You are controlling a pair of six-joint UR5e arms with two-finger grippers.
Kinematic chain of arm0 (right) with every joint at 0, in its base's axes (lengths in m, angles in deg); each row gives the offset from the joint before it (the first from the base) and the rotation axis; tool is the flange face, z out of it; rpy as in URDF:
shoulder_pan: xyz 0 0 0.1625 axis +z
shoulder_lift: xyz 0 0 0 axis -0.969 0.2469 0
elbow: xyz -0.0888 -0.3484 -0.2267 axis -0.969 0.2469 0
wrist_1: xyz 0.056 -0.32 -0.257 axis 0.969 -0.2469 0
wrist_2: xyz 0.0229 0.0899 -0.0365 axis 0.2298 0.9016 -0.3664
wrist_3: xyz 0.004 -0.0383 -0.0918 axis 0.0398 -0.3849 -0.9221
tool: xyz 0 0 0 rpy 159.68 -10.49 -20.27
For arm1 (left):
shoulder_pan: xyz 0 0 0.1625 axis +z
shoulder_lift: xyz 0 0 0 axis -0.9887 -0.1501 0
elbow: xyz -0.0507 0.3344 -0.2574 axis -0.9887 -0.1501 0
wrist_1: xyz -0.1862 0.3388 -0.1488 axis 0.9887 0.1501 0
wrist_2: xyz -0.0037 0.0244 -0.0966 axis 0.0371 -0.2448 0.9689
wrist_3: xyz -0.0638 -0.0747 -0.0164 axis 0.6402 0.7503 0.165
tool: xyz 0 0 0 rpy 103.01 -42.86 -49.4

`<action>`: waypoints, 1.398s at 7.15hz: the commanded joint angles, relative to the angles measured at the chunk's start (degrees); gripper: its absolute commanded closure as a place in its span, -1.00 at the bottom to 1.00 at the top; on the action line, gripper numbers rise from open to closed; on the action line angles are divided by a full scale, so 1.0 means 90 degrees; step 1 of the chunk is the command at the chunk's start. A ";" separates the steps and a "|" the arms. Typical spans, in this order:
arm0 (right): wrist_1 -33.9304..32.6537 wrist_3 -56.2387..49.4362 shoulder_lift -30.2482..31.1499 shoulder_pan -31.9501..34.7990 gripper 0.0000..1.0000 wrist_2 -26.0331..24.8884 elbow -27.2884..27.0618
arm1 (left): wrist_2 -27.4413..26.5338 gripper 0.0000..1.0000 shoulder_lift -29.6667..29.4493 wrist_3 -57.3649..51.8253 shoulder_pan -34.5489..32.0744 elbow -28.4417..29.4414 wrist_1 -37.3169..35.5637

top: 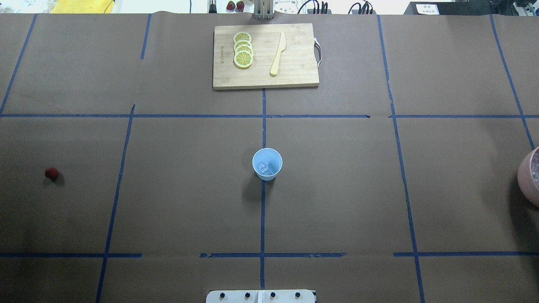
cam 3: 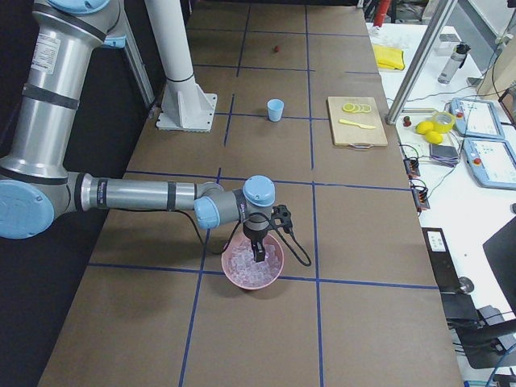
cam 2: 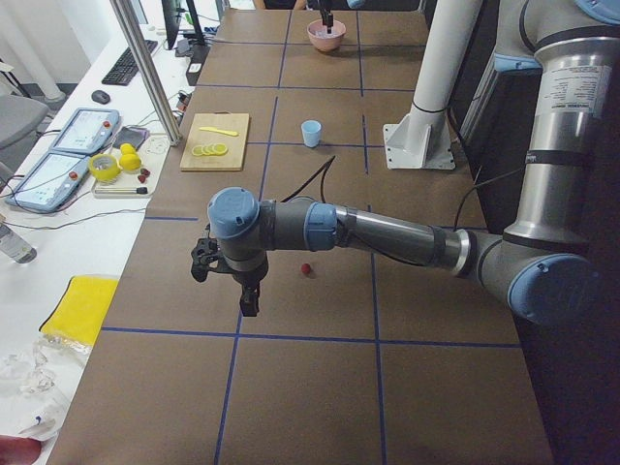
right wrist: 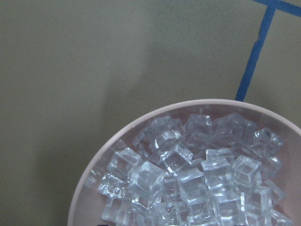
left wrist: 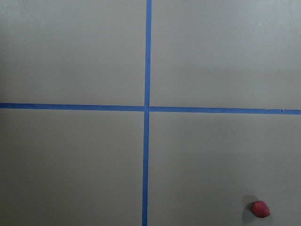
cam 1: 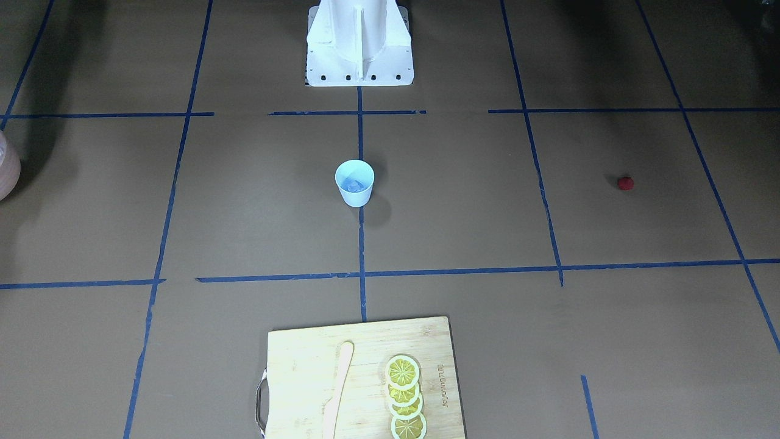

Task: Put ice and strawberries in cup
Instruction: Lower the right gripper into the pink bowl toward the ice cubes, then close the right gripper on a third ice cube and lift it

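The cup (top: pixel 267 164) stands upright at the middle of the desk (top: pixel 168 202), a spot I judge is chosen so that either arm can reach it. At least one cube of ice (top: pixel 263 168) lies in its bottom.

The strawberry (top: pixel 51 173) lies alone near the desk's left end, well apart from the cup. The left pincer (cam 2: pixel 242 291) hangs above the desk near it. The left wrist view shows the strawberry low in its right corner, so the pincer is not centred over it. Whether this pincer is spread or closed, I cannot tell.

The right pincer (cam 3: pixel 260 251) points down over the pink bowl (top: pixel 524 176) of ice cubes at the desk's right end, probably to fetch another cube. Whether it grips one, I cannot tell.

The cutting board (top: pixel 294 80) with lemon slices (top: pixel 243 49) and knife (top: pixel 278 54) sits at the far edge, out of the way.
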 commanded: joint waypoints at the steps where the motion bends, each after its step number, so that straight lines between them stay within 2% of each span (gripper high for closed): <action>1: 0.0001 -0.0189 0.0091 -0.0036 -0.74 -0.0001 0.0116 | 0.0000 -1.00 0.0000 0.0018 -0.0010 -0.0036 -0.0007; 3: 0.0001 -0.0199 0.0091 -0.0036 -0.67 -0.0001 0.0175 | 0.0000 -1.00 0.0000 0.0009 -0.0010 -0.0056 -0.0007; 5: 0.0001 -0.0190 0.0091 -0.0036 -0.48 0.0008 0.0175 | 0.0000 -1.00 0.0000 0.0018 -0.0010 -0.0056 -0.0007; 10: 0.0001 -0.0190 0.0052 -0.0065 -0.39 -0.0021 0.0195 | 0.0000 -1.00 0.0000 0.0018 0.0000 -0.0056 -0.0007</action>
